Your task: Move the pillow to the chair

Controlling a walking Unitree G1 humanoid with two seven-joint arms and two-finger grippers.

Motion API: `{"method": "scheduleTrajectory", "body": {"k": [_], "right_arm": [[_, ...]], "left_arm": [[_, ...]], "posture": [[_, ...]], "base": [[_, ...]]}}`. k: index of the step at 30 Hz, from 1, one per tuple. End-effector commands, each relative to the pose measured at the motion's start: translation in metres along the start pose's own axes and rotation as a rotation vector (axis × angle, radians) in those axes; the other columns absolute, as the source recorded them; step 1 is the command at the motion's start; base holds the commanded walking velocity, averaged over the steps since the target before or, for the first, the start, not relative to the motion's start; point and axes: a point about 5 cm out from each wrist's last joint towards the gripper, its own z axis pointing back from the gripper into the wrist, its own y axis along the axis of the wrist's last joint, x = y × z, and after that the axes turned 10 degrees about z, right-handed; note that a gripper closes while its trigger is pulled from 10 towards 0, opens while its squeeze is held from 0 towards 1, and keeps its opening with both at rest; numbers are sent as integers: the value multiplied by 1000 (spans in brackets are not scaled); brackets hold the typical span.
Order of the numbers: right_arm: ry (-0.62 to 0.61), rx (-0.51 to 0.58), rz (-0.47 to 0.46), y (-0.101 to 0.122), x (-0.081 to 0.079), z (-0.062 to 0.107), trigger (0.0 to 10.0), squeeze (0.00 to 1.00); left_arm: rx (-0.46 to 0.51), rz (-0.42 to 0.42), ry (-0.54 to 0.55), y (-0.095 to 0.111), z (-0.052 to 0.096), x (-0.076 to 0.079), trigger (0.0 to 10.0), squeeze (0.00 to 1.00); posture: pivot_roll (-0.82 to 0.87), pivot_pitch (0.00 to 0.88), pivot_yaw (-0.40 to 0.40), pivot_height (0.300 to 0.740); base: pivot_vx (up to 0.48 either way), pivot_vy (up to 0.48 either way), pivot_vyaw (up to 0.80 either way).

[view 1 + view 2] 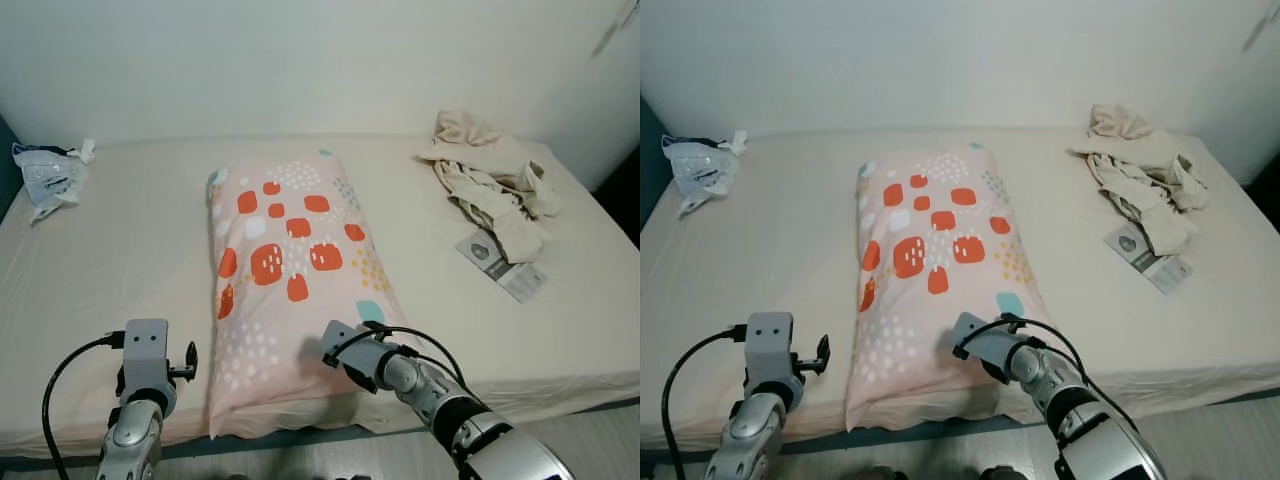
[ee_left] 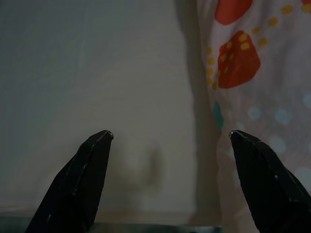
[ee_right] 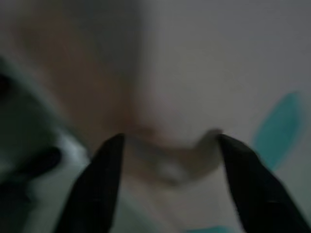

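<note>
The right gripper [image 3: 167,141] has its fingers spread wide, pressed into the near end of the one pillow [image 1: 290,270], seemingly touching the fabric, though that close view is blurred. The left gripper [image 2: 170,136] hangs open over the bed [image 1: 130,260] at its front edge, just beside the pillow. One plastic bag [image 1: 50,175] lies at the far left corner, one crumpled garment [image 1: 495,175] at the far right.

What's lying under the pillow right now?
The pillow lies flat on the bed's beige sheet, its near end overhanging the edge slightly. Whatever else sits beneath it is covered. Right gripper is at that near end.
</note>
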Motion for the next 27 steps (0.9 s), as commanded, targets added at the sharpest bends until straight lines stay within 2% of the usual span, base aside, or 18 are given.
{"method": "scheduleTrajectory", "body": {"k": [1,2,4,5,7,16,20,22,23,24,25,26,27], "right_arm": [[68,-14,-94,-9,-14,2,4510,0],[77,-14,-115,-10,-14,2,4510,0],[81,-24,-112,-13,-15,3,2784,0],[81,-24,-112,-13,-15,3,2784,0],[75,-37,-107,-15,-14,3,0,0],[49,-46,-129,-18,-7,5,0,0],[11,-46,-192,-21,-1,6,0,0],[-75,-39,-353,-23,10,7,0,0],[-169,-36,-535,-26,20,9,0,0],[-169,-36,-535,-26,20,9,0,0],[-337,-41,-899,-39,34,15,0,0],[-337,-41,-899,-39,34,15,0,0],[-402,-47,-1050,-46,37,19,0,0]], "left_arm": [[-40,-10,12,-8,5,-2,10000,0],[-41,-10,13,-7,5,-2,10000,0],[-39,-10,16,-6,5,-2,10000,0],[-39,-10,16,-6,5,-2,10000,0],[-39,-8,17,-5,5,-3,10000,0],[-46,-7,14,-3,2,0,10000,0],[-48,-12,12,-2,0,1,10000,0],[-48,-13,10,-1,0,2,10000,0],[-47,-13,11,0,0,2,10000,0],[-47,-13,11,0,0,2,10000,0],[-45,-7,16,1,0,1,10000,0],[-45,-7,16,1,0,1,10000,0],[-46,-6,18,1,0,0,10000,0]], "posture": [[209,242,-59,740],[209,242,-59,740],[209,242,-59,740],[209,242,-59,740],[208,236,-55,740],[202,228,-40,740],[201,227,-35,740],[201,226,-36,740],[202,225,-36,740],[202,225,-36,740],[203,224,-35,740],[203,224,-35,740],[205,226,-32,740]], "base": [[0,0,0],[0,0,0],[0,0,0],[0,0,0],[0,0,0],[0,0,0],[0,0,0],[0,0,0],[0,0,0],[0,0,0],[0,0,0],[0,0,0],[0,0,0]]}}
